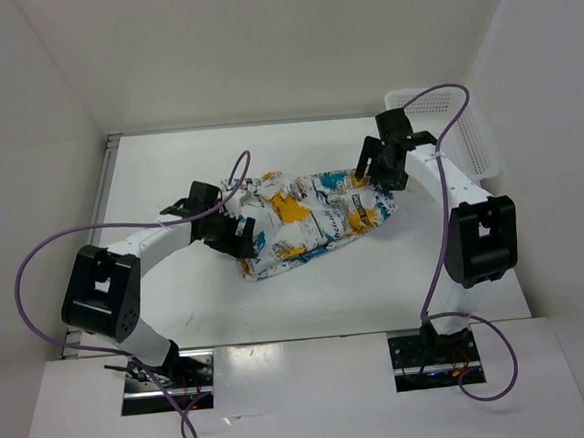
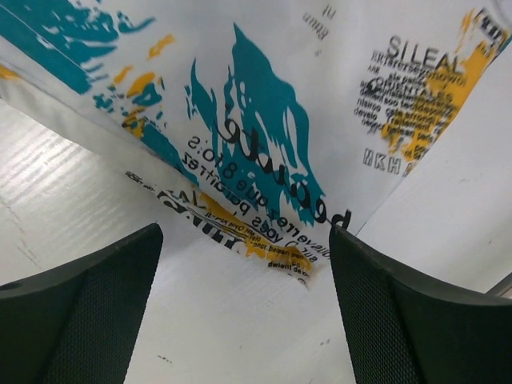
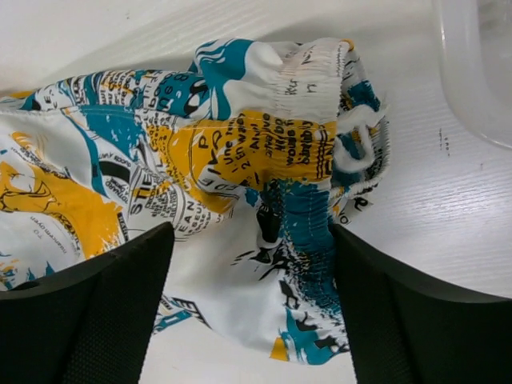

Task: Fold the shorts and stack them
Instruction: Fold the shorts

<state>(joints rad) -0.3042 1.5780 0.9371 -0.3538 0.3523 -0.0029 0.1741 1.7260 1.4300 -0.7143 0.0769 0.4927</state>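
On the white table the shorts lie crumpled mid-frame, the left gripper at their left end and the right gripper at their right, both with jaws spread wide and clasping nothing, a mesh basket at upper right.

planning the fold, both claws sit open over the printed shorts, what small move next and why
Probably lower and close both claws. The left claw is open over an edge of the white fabric shorts with teal and yellow-orange blotches; the right claw is open over their elastic waistband. Neither grips yet.
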